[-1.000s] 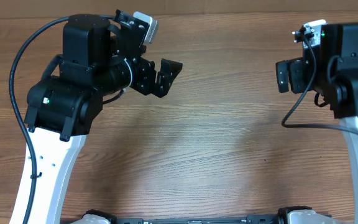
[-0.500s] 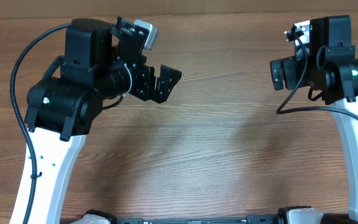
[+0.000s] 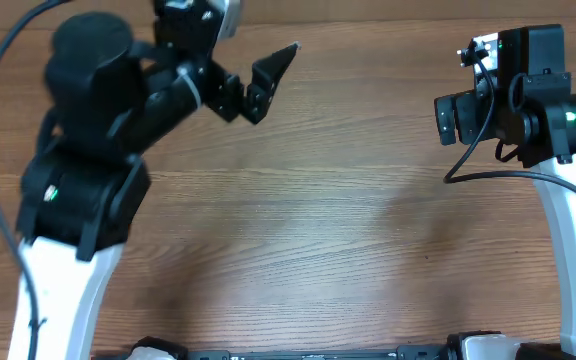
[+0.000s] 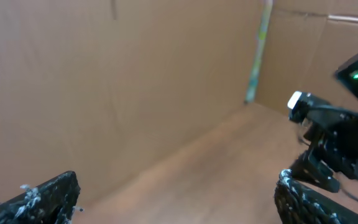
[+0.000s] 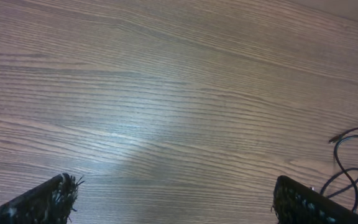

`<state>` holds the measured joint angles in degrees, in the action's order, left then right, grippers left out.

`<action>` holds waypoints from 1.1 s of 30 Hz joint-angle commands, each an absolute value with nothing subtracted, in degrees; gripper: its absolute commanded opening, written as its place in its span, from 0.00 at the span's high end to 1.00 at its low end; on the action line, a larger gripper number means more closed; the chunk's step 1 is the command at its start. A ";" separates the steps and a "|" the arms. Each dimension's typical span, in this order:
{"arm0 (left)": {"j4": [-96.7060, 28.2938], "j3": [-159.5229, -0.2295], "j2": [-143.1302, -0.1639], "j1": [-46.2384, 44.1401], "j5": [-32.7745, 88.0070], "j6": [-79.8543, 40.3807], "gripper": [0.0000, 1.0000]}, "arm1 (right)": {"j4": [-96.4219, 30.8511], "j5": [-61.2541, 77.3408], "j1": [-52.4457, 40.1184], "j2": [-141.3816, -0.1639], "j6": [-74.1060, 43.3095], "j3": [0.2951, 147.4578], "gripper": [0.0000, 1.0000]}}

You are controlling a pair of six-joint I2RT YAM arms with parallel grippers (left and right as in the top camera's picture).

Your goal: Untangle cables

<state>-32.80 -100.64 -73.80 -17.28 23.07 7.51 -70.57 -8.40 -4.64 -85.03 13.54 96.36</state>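
Since a moment ago the left arm point(image 3: 88, 150) has swung up toward the back of the table, so the left gripper point(image 3: 256, 82) now faces the cardboard wall point(image 4: 104, 87), jaws wide apart and holding nothing. The right gripper point(image 5: 174, 186) hangs over the wooden table point(image 5: 166, 93), fingers spread too, also empty. The cables point(image 5: 355, 163) lie in loose black loops at the right edge of the right wrist view, not touching either finger.
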 commanded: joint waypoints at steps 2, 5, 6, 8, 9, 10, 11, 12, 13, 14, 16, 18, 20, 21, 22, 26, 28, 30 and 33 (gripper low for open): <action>-31.53 -99.35 -66.26 -17.17 19.97 21.58 0.00 | -70.39 -8.97 -4.86 -84.99 13.08 96.23 0.00; -30.74 -98.04 -62.39 -17.17 18.63 29.45 0.00 | -70.41 -8.97 -4.86 -84.99 13.08 96.23 0.00; -30.74 -97.62 -61.45 -17.15 18.63 31.35 0.00 | -70.41 -8.97 -4.86 -84.99 13.08 96.23 0.00; -30.79 -95.96 -58.54 -16.51 18.65 35.33 0.00 | -70.41 -8.97 -4.86 -84.99 13.08 96.23 0.00; -30.81 -94.94 -57.14 -15.90 18.68 36.07 0.00 | -70.39 -8.97 -4.86 -84.99 13.06 96.23 0.00; -30.76 -93.43 -55.35 -14.92 18.65 36.27 0.00 | -70.41 -8.97 -4.86 -84.99 13.08 96.23 0.00; -30.76 -91.88 -53.63 -13.89 18.68 36.25 0.00 | -70.39 -8.97 -4.86 -84.99 13.06 96.23 0.00; -30.79 -89.76 -51.37 -12.53 18.65 36.25 0.00 | -70.41 -8.97 -4.86 -84.99 13.08 96.23 0.00; -30.76 -87.72 -49.36 -11.27 18.68 36.25 0.00 | -70.39 -8.97 -4.86 -84.99 13.08 96.23 0.00; -30.76 -85.14 -46.87 -9.76 18.65 36.27 0.00 | -70.41 -8.97 -4.86 -84.99 13.08 96.23 0.00; -30.06 -79.53 -41.74 -6.90 18.59 36.29 0.00 | -70.41 -8.97 -4.86 -84.99 13.08 96.23 0.00; -28.21 -74.28 -37.28 -4.89 18.63 36.27 0.00 | -70.41 -8.97 -4.86 -84.99 13.06 96.23 0.00; -25.06 -67.94 -32.03 -3.46 18.65 36.25 0.00 | -70.39 -8.97 -4.86 -84.99 13.08 96.23 0.00; -23.53 -65.21 -29.85 -3.20 18.61 36.27 0.00 | -70.41 -8.97 -4.86 -84.99 13.08 96.23 0.00; -21.71 -62.06 -27.22 -3.07 18.61 36.27 0.00 | -70.39 -8.97 -4.86 -84.99 13.06 96.23 0.00; -14.52 -50.72 -17.78 -2.90 18.65 36.25 0.00 | -70.41 -8.97 -4.86 -84.99 13.08 96.23 0.00; -11.55 -45.50 -13.65 -2.90 18.65 36.23 0.00 | -70.41 -8.97 -4.86 -84.99 13.06 96.23 0.00; -8.84 -40.45 -9.85 -2.92 19.35 35.92 0.00 | -70.41 -8.97 -4.86 -84.99 13.06 96.23 0.00; -4.43 -33.41 -4.58 -2.92 19.53 33.21 0.00 | -70.41 -8.97 -4.86 -84.99 13.06 96.23 0.00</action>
